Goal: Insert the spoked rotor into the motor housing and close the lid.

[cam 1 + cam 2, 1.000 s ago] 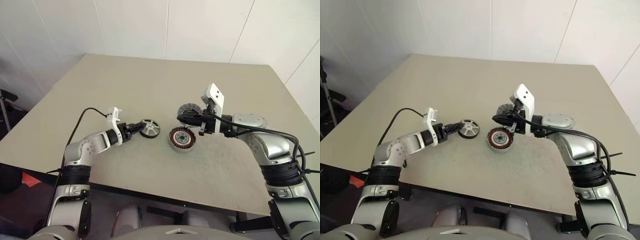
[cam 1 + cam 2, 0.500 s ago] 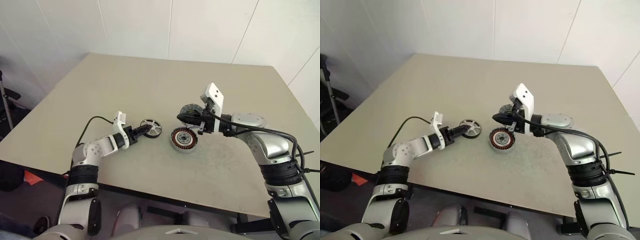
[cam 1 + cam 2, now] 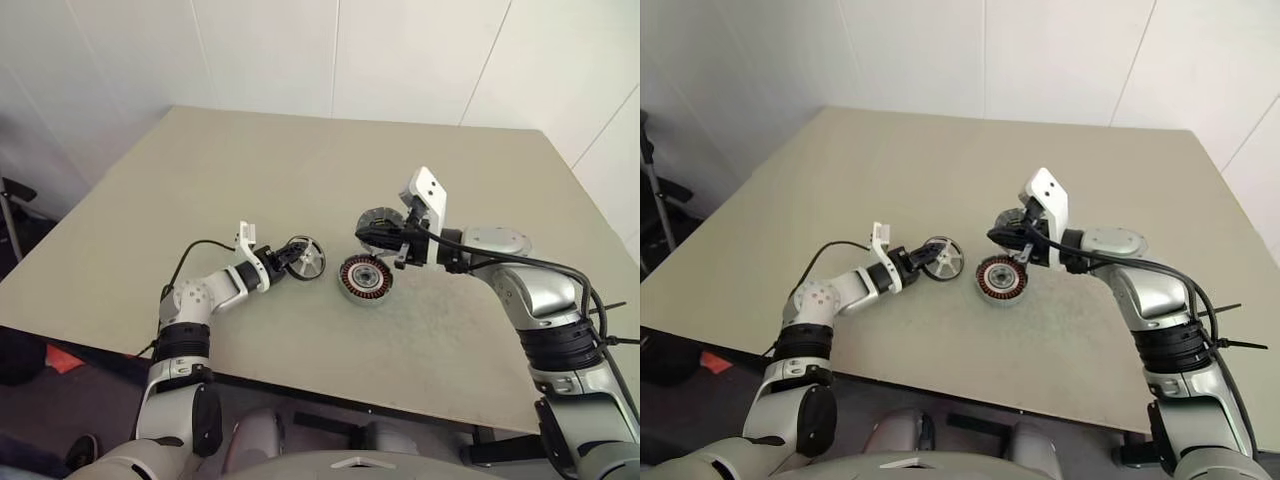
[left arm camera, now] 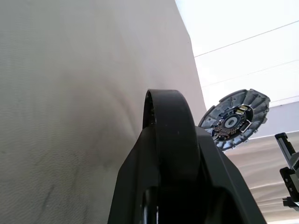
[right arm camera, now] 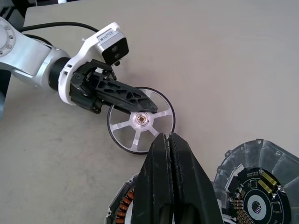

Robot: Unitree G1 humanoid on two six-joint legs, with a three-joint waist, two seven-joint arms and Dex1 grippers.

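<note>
The spoked rotor [image 3: 308,262], black-rimmed with a silver spoked centre, stands tilted on its edge on the table, left of the motor housing [image 3: 365,279]. My left gripper [image 3: 292,256] is closing on the rotor, one finger [image 5: 126,95] lying across its face and the black rim [image 4: 170,126] wedged between the fingers. The housing lies flat with its copper windings [image 5: 124,205] showing. Its lid [image 3: 384,219] stands open behind it, inner face [image 5: 254,186] with the dark centre toward me. My right gripper [image 3: 368,236] is shut on nothing, its tips beside the lid's left edge.
The beige table [image 3: 300,170] stretches wide behind and to both sides of the parts. White wall panels [image 3: 400,50] rise past its far edge. Black cables [image 3: 190,250] trail from both wrists.
My left forearm has swung in and the wrist has rolled, and its fingers have come in over the rotor's rim and face. The rotor has shifted a little to the right and tipped up; the housing, lid and right arm have stayed put.
</note>
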